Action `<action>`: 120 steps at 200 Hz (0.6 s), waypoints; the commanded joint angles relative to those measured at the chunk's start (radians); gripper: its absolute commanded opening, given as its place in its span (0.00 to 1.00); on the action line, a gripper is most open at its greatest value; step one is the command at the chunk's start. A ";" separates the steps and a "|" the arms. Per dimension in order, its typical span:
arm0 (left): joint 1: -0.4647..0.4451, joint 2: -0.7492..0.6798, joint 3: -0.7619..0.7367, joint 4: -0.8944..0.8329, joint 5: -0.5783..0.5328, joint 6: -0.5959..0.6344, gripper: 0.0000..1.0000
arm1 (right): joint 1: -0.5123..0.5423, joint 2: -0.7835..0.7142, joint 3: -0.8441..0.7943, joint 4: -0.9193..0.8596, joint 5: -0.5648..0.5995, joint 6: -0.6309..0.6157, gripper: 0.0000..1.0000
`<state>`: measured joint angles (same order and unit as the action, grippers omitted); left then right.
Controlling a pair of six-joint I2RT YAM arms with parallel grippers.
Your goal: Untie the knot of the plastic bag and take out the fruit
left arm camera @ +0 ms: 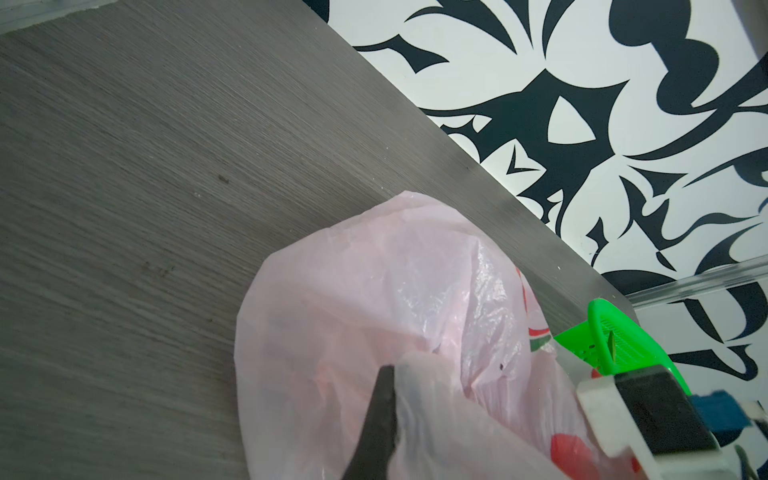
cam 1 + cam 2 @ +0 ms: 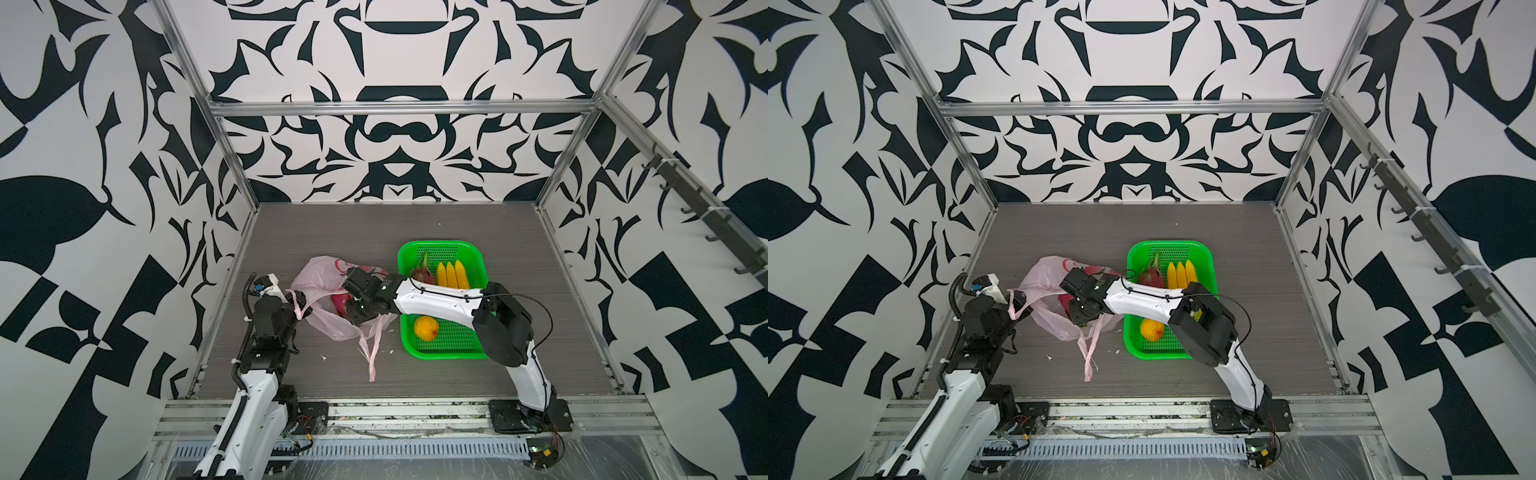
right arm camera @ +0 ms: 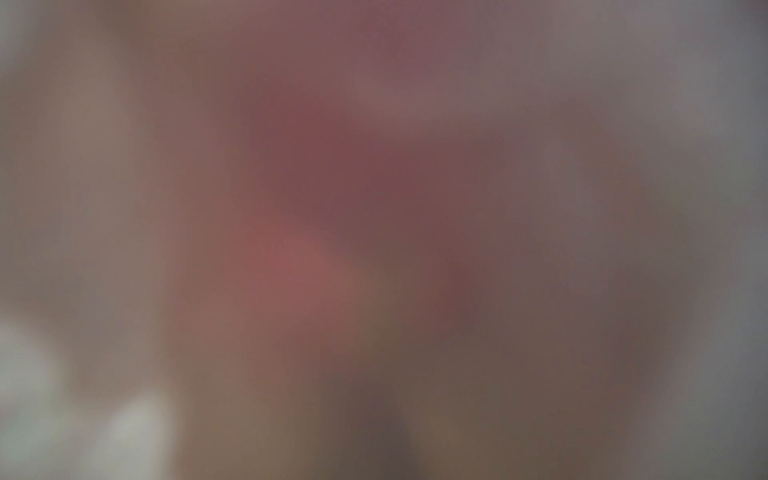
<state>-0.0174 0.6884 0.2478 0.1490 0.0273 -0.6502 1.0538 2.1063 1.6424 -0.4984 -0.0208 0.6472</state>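
Observation:
The pale pink plastic bag [image 2: 328, 278] [image 2: 1046, 282] [image 1: 374, 291] lies open left of centre. No knot shows; one handle [image 2: 372, 353] trails loose toward the front. My left gripper [image 2: 297, 309] [image 2: 1013, 307] [image 1: 399, 370] is shut on the bag's other handle, film draped over one finger. My right gripper [image 2: 347, 307] [image 2: 1073, 309] reaches into the bag's mouth beside a magenta dragon fruit [image 2: 340, 301] [image 2: 1065, 303]; its fingertips are hidden, and its wrist view is a pink blur. A second dragon fruit [image 2: 422, 270], bananas [image 2: 452, 274] and an orange-yellow fruit [image 2: 426, 328] lie in the basket.
The green perforated basket [image 2: 401, 257] [image 2: 1129, 257] [image 1: 611, 332] stands just right of the bag, and my right forearm crosses over it. Patterned walls and metal frame rails close in the grey table on three sides. Small white scraps lie near the front.

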 commanded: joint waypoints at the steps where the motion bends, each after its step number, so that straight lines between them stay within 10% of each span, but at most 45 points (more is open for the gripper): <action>1: 0.002 0.000 -0.024 0.055 0.010 -0.015 0.00 | 0.005 -0.048 -0.011 -0.028 0.025 0.021 0.00; 120: 0.002 -0.078 -0.056 -0.008 0.110 -0.057 0.00 | 0.016 -0.069 0.038 -0.081 0.068 0.027 0.33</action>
<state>-0.0174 0.6247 0.1955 0.1432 0.1036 -0.6987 1.0615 2.1059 1.6356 -0.5278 0.0067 0.6750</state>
